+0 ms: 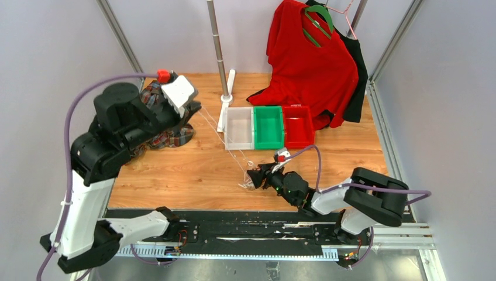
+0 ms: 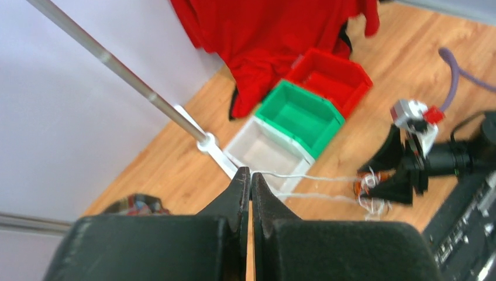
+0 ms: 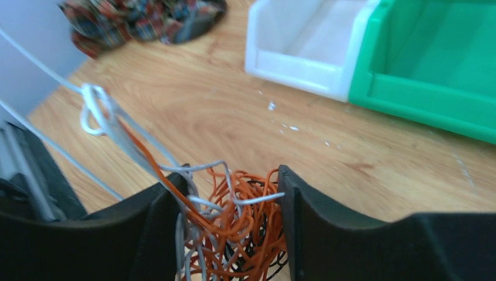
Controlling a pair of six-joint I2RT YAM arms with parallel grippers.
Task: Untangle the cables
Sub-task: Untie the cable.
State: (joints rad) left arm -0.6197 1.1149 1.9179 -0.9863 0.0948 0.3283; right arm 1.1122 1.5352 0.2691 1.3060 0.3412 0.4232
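Steadily, left gripper [image 2: 250, 177] is pinching thin white wire [image 2: 310, 177]; right gripper [image 3: 233, 196] is clamping curly orange-and-white cable bunch [image 3: 248, 234]; pulling gently seems wisest.

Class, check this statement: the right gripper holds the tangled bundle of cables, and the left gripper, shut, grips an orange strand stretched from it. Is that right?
Not quite. The strand in the left gripper is white, not orange. The left wrist view shows the white strand running from its shut fingertips to the bundle. The rest stands: the right gripper holds the tangled bundle.
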